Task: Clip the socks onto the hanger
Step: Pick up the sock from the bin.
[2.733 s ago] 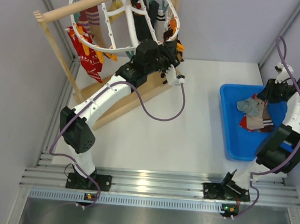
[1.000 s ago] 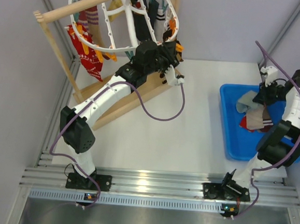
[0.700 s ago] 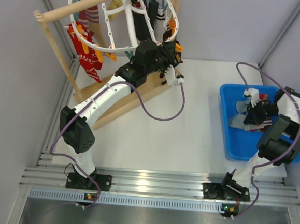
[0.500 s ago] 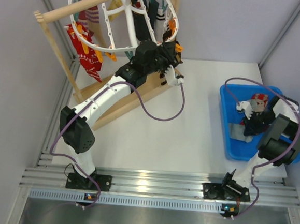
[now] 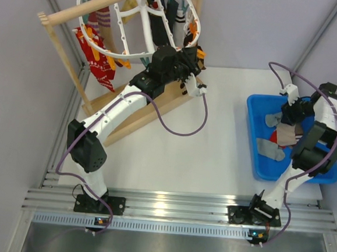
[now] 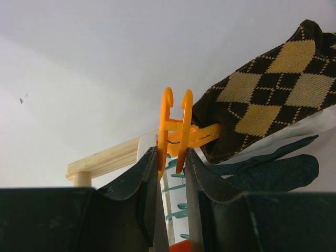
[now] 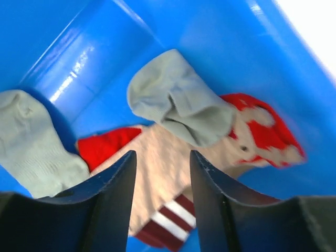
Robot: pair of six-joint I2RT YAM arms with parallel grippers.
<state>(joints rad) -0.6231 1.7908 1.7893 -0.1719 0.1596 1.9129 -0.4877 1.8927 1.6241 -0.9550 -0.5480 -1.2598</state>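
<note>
The white ring hanger (image 5: 84,15) hangs from a wooden rod at the back left, with several socks clipped to it. My left gripper (image 6: 171,152) is shut on the handles of an orange clip (image 6: 176,118). That clip's mouth holds the brown-and-black argyle sock (image 6: 268,89). In the top view the left gripper (image 5: 191,55) sits at the ring's right side. My right gripper (image 7: 163,157) is open and empty, hovering over loose socks in the bin. Below it lie a grey sock (image 7: 178,107), a beige sock with maroon stripes (image 7: 157,178) and a red patterned sock (image 7: 262,131).
The blue bin (image 5: 252,138) stands at the right and holds a second grey sock (image 5: 269,148) near its front. The wooden rack (image 5: 152,110) carries the rod (image 5: 96,6). A dark teal sock (image 6: 268,170) hangs just beside the orange clip.
My right gripper moved lower over the bin, opened and let go of a grey sock, which now lies in the bin. The left arm has not moved.
</note>
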